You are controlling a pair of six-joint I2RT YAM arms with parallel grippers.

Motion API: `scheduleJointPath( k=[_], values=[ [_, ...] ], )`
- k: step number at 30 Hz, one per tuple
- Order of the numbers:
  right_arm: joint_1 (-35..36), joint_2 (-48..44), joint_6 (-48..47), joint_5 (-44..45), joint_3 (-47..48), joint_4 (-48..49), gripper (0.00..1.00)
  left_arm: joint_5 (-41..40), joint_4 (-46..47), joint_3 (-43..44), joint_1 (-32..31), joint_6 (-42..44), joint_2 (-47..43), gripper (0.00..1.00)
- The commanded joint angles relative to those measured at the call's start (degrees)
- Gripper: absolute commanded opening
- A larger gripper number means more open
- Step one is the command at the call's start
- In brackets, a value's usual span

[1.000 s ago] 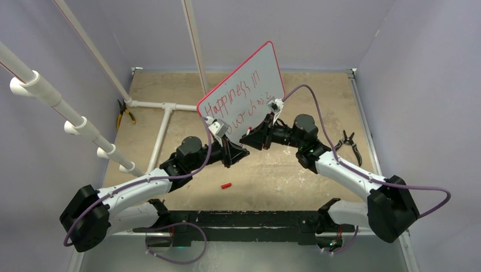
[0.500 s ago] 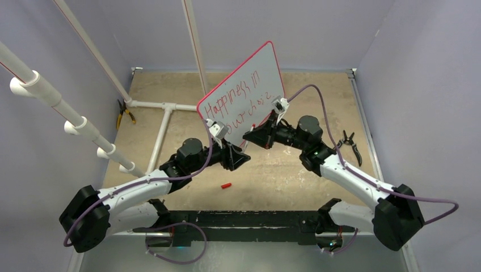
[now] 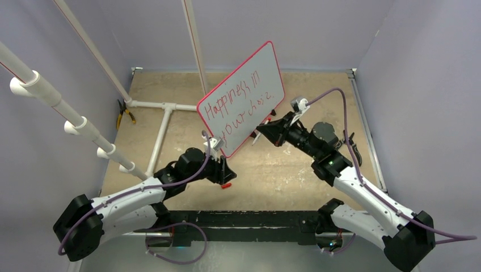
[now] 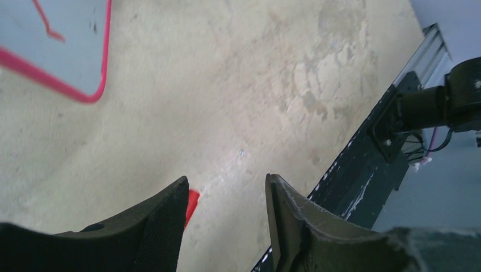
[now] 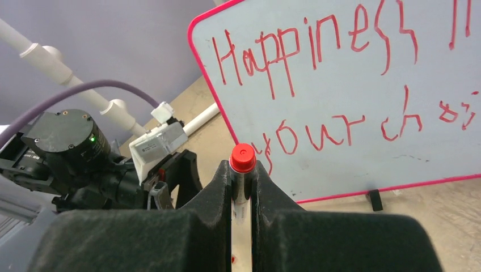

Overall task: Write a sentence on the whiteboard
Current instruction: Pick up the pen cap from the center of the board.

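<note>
Retreat from the whiteboard [image 3: 266, 68]: left gripper [image 4: 227, 181], now spread, hangs over a red piece [image 3: 227, 185] on the surface [image 3: 283, 170]; right gripper [image 5: 242, 170], newly pinching the marker [image 5: 243, 157], has pulled away. Writing looks paused.

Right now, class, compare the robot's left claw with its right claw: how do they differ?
The left claw is open and empty; the right claw is shut on a marker. The left claw points at the table, the right claw at the whiteboard. Both have dark fingers.
</note>
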Motion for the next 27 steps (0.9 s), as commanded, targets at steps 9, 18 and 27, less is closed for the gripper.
scheduleJointPath(
  k=[9, 18, 27],
  values=[
    [0.1, -3.0, -2.3, 3.8, -2.8, -0.5, 0.0, -4.4, -12.4, -2.4, -5.6, 0.8, -3.5, 0.47],
    [0.1, -4.3, -2.9, 3.1, -3.3, -1.5, 0.0, -12.6, -17.6, 1.7, -12.0, 2.8, 3.2, 0.48],
    [0.1, -4.9, -3.1, 3.0, -3.7, -1.2, 0.0, -16.7, -16.7, 3.7, -12.8, 4.5, 5.0, 0.5]
  ],
)
